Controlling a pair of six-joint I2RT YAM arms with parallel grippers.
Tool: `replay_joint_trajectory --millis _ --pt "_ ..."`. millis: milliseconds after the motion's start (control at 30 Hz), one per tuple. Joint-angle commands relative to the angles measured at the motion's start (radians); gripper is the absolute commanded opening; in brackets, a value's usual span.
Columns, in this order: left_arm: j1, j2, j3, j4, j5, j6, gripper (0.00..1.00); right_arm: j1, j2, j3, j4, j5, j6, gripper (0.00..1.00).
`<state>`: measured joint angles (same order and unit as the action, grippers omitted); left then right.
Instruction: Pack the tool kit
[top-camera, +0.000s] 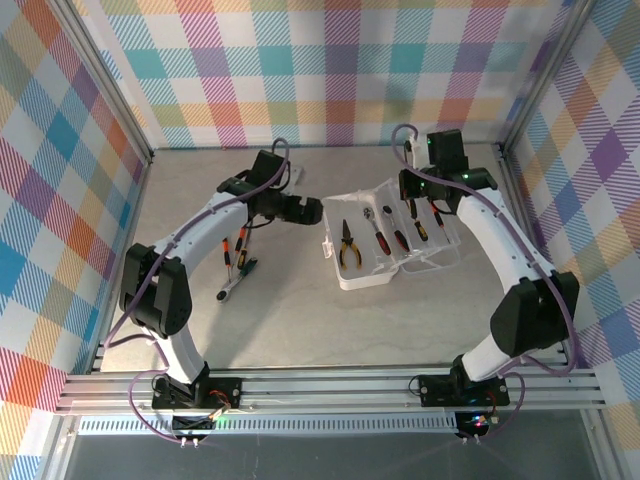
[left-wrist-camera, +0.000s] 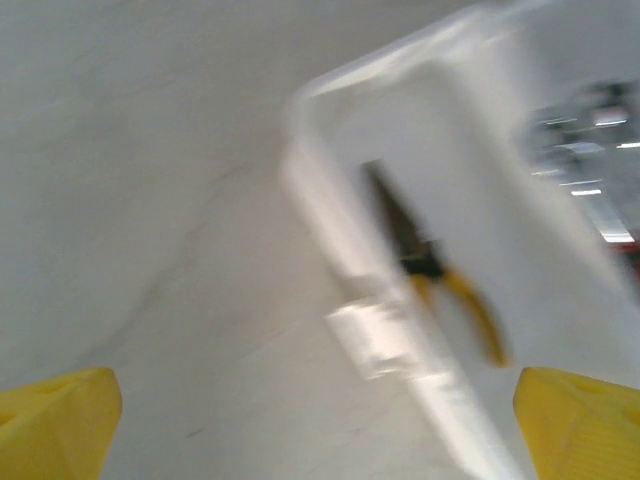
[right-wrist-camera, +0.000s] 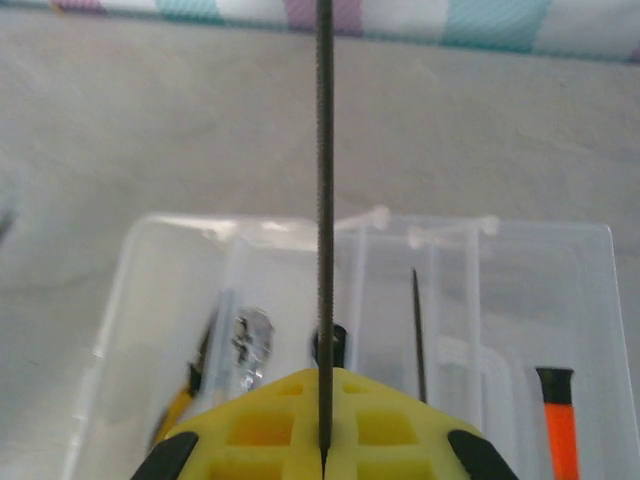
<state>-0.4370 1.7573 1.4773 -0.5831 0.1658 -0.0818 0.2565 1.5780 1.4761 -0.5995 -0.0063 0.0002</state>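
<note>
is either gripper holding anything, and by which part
The right gripper is shut on a thin dark ridged rod, pinched at its near end between its jaws. The left gripper is open and holds nothing.

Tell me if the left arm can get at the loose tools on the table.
Probably yes. The left gripper is open and empty, and the loose tools lie uncovered on the table beside that arm, with nothing in between; it would only have to fold back.
</note>
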Motion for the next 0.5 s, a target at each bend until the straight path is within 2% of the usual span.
replay_joint_trajectory --millis 0,167,467 --pt "0.027 -0.017 -0.038 -0.117 -0.168 0.005 0.99 0.006 0.064 0.01 -0.103 0.092 -0.068 0.0" --pt "0.089 -0.051 -0.102 -0.123 -0.203 -0.027 1.0 0.007 0.128 0.005 -0.095 0.08 -0.084 0.0" --pt "0.134 -0.076 -0.154 -0.133 -0.215 0.006 1.0 0.007 0.166 -0.025 -0.092 0.047 -0.08 0.0"
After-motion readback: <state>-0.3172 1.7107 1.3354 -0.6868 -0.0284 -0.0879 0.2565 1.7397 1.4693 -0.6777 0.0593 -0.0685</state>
